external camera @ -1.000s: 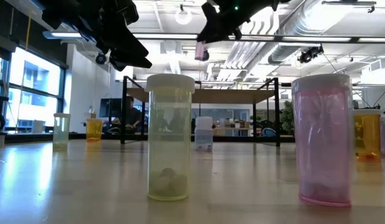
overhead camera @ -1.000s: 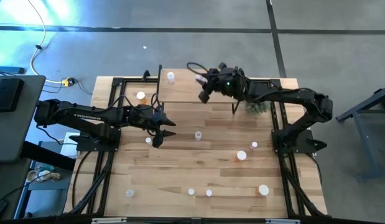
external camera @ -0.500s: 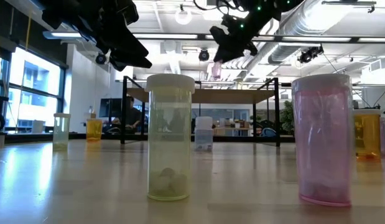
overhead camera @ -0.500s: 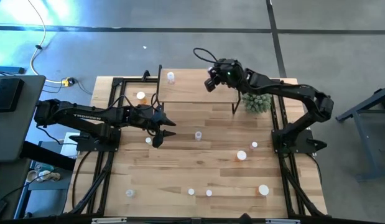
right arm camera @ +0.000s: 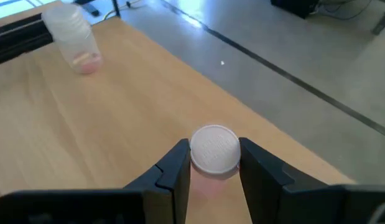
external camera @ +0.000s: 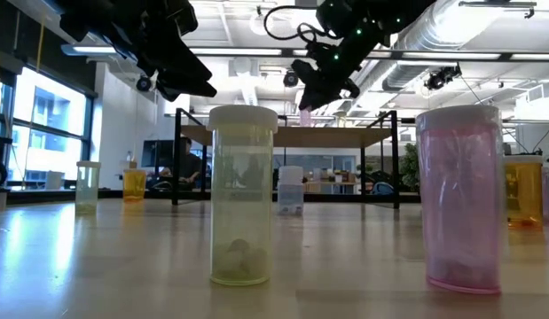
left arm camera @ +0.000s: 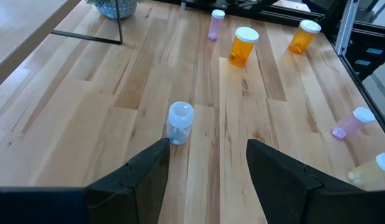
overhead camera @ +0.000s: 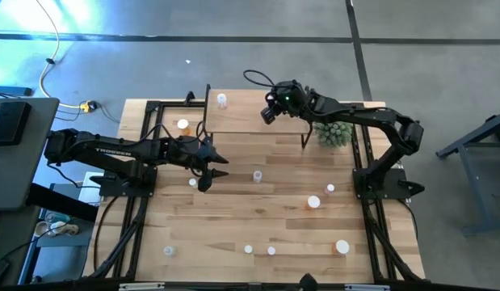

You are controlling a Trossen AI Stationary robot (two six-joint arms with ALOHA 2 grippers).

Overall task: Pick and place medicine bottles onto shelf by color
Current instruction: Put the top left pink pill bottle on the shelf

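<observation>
The room [external camera: 487, 53] is a big open workshop, with pale ducts and pipes overhead, bright windows at nine o'clock in the low view, and a grey concrete floor [overhead camera: 233, 56] crossed by dark seams around the rig. On it stands the tabletop [overhead camera: 233, 206], light wood planks framed by black rails. At its twelve o'clock edge sits the shelf [overhead camera: 241, 113], a small raised pale board on thin black legs, with a green spiky plant [overhead camera: 334, 133] just beside its three o'clock end.

The right arm reaches over the shelf, and the right tool [overhead camera: 271, 110] is clamped on a pink bottle [right arm camera: 212, 152], white cap squeezed between the two dark fingers, held above the board (whether its base touches the wood I cannot tell). A clear bottle [overhead camera: 222, 100] stands on the shelf at about eleven o'clock from it, well apart.

The left arm waits over the nine o'clock half of the tabletop; the left tool [overhead camera: 216, 166] hangs spread wide and empty, with a clear white-capped bottle [left arm camera: 180, 121] standing just ahead of its fingers.

The other medicine bottles [overhead camera: 314, 201] are scattered across the planks: orange [left arm camera: 242, 45], pink [left arm camera: 351, 122] and pale yellow-green [external camera: 241, 195] ones, mostly toward six o'clock.
</observation>
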